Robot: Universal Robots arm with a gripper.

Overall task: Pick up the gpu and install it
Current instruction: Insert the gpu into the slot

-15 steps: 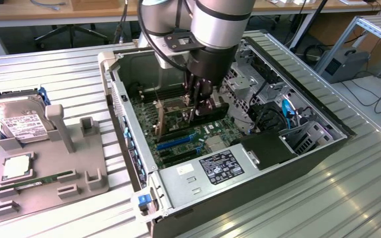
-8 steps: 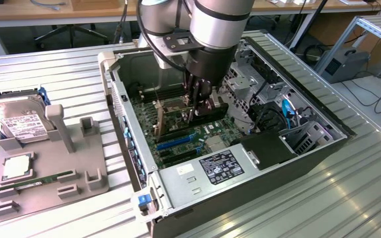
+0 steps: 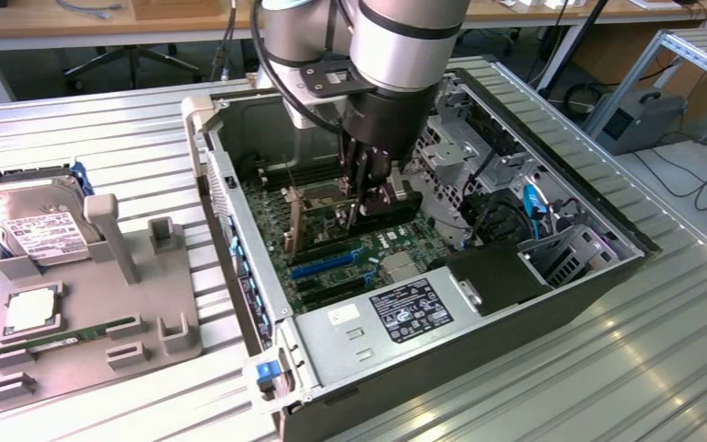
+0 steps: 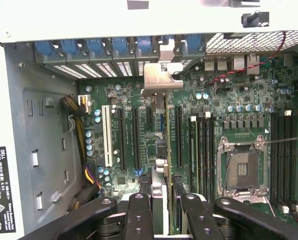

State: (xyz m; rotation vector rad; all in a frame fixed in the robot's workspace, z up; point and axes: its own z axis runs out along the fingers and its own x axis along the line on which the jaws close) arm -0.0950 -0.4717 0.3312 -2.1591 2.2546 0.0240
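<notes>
So the silver-and-black robot arm is reaching straight down into the open dark-grey desktop tower case (image 3: 624, 253), which lies on its side on the ribbed metal table (image 3: 648, 368) so the green motherboard (image 4: 239, 100) faces up. The black two-finger gripper (image 4: 165, 192) is closed partway on the gpu (image 4: 161, 145), a thin flat card with a dark face and a silver metal bracket at one end, and it holds the card on edge, pinched by its top side, I guess so the connector edge points down at the board. In the wrist view the card runs edge-on between the fingers, lined up in the row of long black expansion slots (image 4: 136, 137), with its silver bracket (image 4: 161, 80) facing the back wall of the case but still short of it and the blue plastic slot latches (image 4: 99, 47). That makes sense, since the bracket has to land in the rear opening while the card goes into the slot. I can't tell how far the card still is from the slot, the view is too edge-on for that. From the exterior view the gripper (image 3: 372, 198) is deep among the components, near the middle of the board. Off to the exterior view's left, a grey plastic parts holder (image 3: 84, 350) sits well apart from the case, with a silver boxy hard drive (image 3: 34, 226) with a white label and a narrow green RAM stick (image 3: 77, 333) parked in it.
</notes>
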